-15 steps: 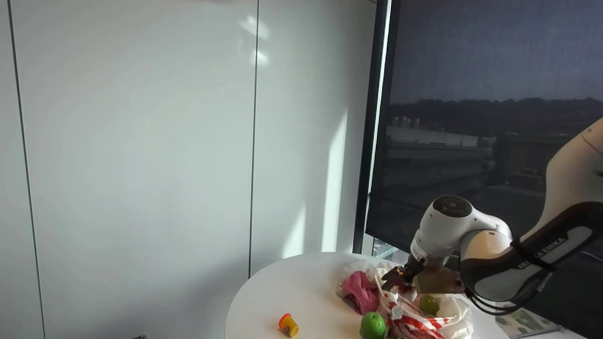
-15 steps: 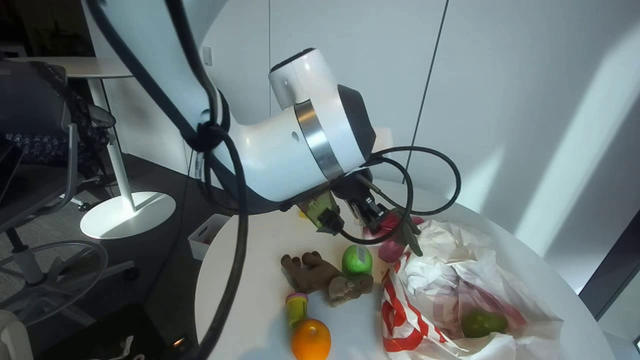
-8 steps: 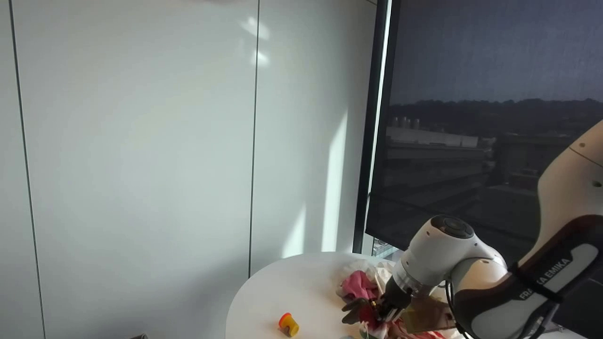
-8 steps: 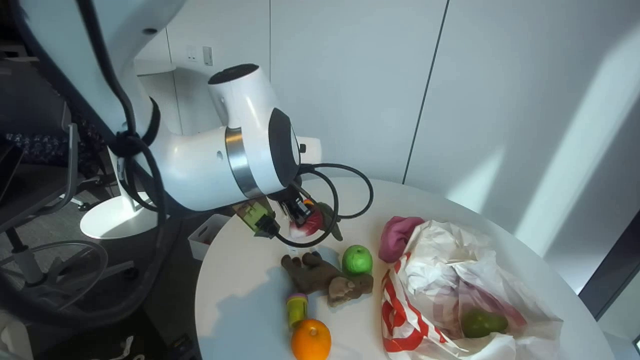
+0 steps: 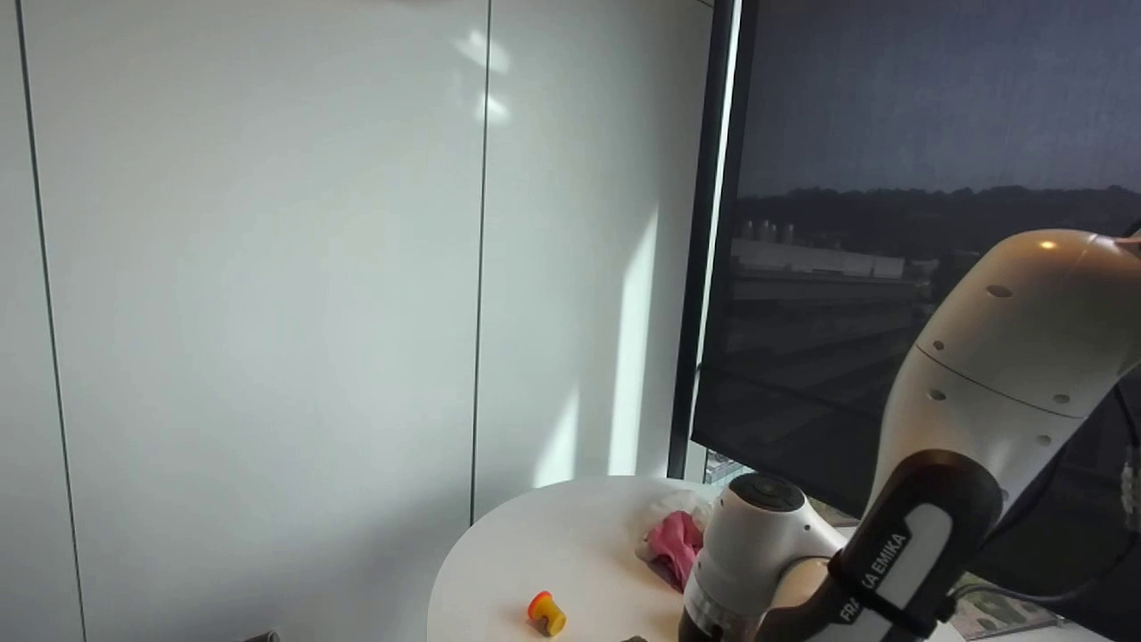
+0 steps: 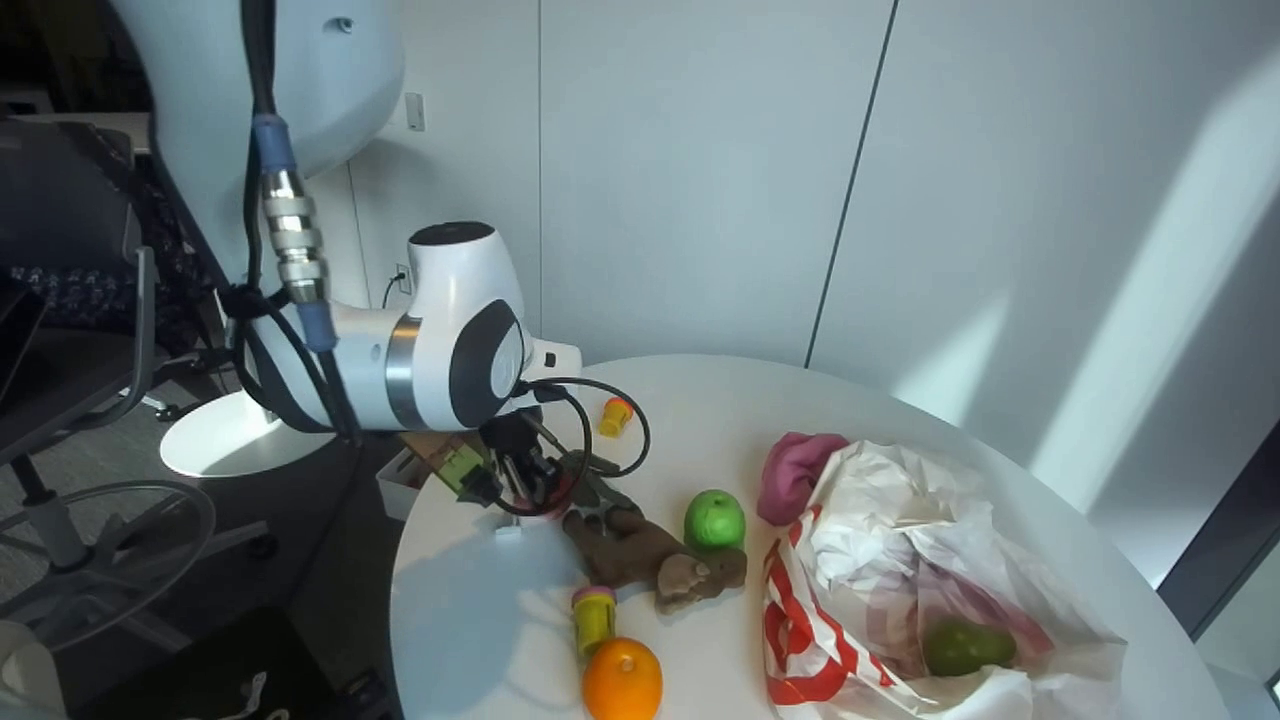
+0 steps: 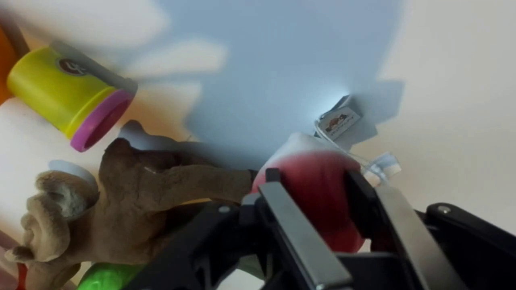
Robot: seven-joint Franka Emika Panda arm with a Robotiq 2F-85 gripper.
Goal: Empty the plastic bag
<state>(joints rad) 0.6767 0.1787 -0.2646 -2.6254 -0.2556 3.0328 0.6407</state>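
The plastic bag [image 6: 920, 540], crumpled, whitish and printed in red, lies at the right of the table in an exterior view. Inside it a green fruit [image 6: 965, 645] shows through the film. A pink soft item [image 6: 797, 475] rests against its edge. Away from the bag, my gripper [image 6: 540, 490] is low over the table's left part. In the wrist view my gripper [image 7: 316, 177] stands open, fingers apart, with a red and white plush vegetable [image 7: 318, 193] between and beneath them. Its green leaves [image 6: 595, 500] spread behind; the jaws hide part of it.
A brown toy animal [image 6: 640, 550] lies close beside the gripper. Around it are a green apple [image 6: 715, 518], a yellow tub with a pink lid [image 6: 594, 618] and an orange [image 6: 623, 682]. A yellow and red tub [image 6: 615, 415] stands farther back.
The gripper has travelled from beside the bag, leftward and down in an exterior view, carrying the red plush vegetable. Its fingers have spread apart. The bag stays where it was.
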